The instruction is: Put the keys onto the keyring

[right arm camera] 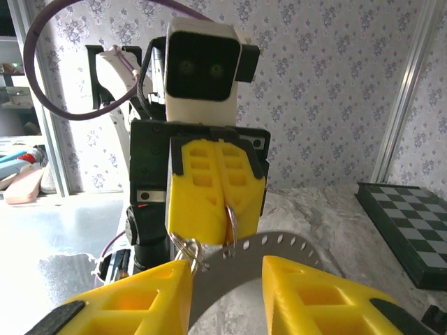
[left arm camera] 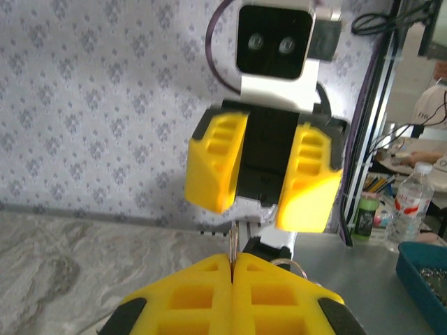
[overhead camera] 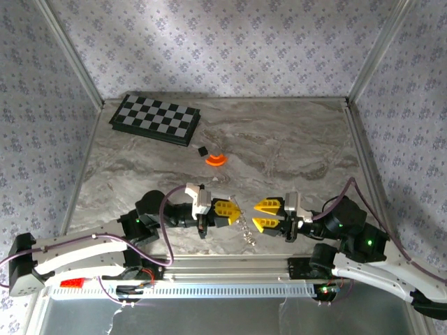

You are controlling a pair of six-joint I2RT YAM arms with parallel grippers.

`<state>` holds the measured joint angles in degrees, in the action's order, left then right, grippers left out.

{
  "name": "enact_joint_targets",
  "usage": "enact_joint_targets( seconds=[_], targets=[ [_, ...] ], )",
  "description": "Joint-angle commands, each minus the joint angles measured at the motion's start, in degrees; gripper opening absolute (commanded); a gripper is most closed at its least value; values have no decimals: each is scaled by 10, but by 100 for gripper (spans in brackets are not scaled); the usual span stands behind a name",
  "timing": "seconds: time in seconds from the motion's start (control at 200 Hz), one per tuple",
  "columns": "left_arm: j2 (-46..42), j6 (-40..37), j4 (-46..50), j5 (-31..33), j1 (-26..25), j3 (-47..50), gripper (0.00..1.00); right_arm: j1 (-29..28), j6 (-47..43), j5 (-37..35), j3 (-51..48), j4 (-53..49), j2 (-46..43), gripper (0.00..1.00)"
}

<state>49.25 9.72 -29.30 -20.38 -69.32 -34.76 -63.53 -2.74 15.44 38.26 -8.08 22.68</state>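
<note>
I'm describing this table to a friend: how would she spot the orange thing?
Find the checkered board at the far left. Off its near right corner sits a black cube; beside that lies the piece, curved and orange, unlike the cube.

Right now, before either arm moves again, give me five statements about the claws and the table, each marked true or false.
1. The left claw is shut on the keyring. True.
2. The right claw is clamped shut. False: its jaws stand apart, with nothing held.
3. The orange piece lies on the checkered board. False: it sits on the marble table next to the black cube, apart from the board.
4. The two claws face each other, tip to tip. True.
5. The checkered board lies at the far right corner. False: it lies at the far left.
</note>
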Motion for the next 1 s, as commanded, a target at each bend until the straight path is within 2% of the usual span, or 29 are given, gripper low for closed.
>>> enact_joint_targets(
  seconds=[0.0, 0.325, 0.685, 0.865, 0.994],
  targets=[
    [4, 6, -69, -20, -4, -16, 0, -4, 10, 6, -7, 34, 4, 30],
    [23, -1, -82, -23, -7, -23, 0, -4, 22, 28, -19, 73, 15, 28],
    [35, -1, -92, -29, -10, -25, 0, -4, 31, 17, -25, 83, 27, 19],
    [36, -2, -92, -28, -12, -25, 0, -4, 30, 17, -14, 79, 47, 11],
    [35, -7, -78, -22, -13, -27, 0, -4, 21, 14, -5, 63, 51, 0]
  ],
)
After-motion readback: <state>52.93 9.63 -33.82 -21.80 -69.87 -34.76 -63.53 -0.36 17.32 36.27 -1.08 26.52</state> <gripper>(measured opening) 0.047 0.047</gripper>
